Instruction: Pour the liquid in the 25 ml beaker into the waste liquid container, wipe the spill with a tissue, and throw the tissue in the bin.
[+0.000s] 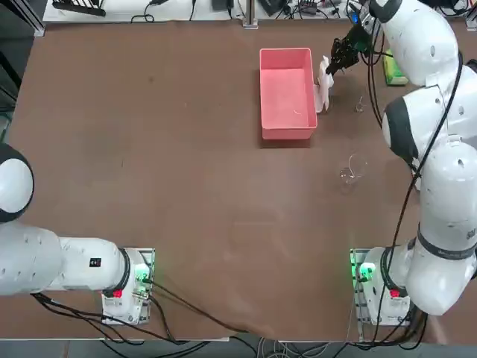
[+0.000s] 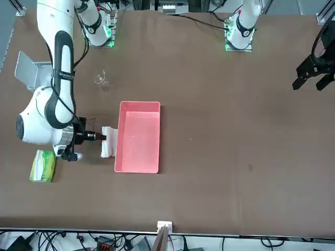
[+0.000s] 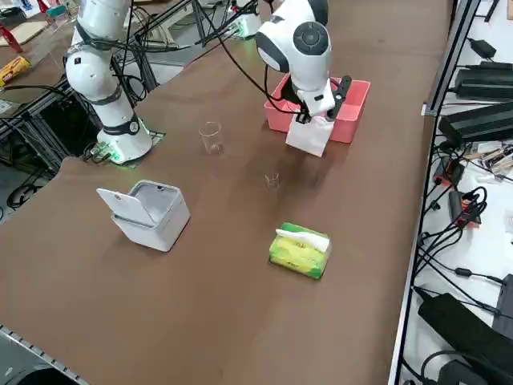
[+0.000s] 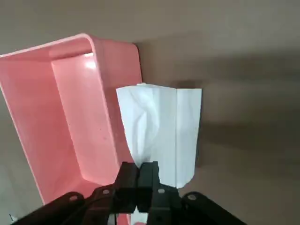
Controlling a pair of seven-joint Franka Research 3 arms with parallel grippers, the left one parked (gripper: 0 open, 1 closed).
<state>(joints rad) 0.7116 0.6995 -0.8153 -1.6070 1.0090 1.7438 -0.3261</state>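
My right gripper (image 4: 140,172) is shut on the top of the white tissue (image 4: 161,126). The tissue hangs down just beside the long wall of the pink waste liquid container (image 4: 70,117). From overhead the gripper (image 1: 337,60) is at the tray's (image 1: 285,130) far right corner, with the tissue (image 1: 323,86) dangling over the table. The tiny 25 ml beaker (image 1: 358,104) stands upright on the table to the right of the tissue, also visible from the side (image 3: 272,180). The pale grey bin (image 3: 151,215) sits with its lid up near the table's right edge.
A larger clear glass beaker (image 3: 211,136) stands closer to the arm's base (image 1: 352,168). A green tissue pack (image 3: 299,249) lies near the far right corner of the table. The parked left arm stays at the near left.
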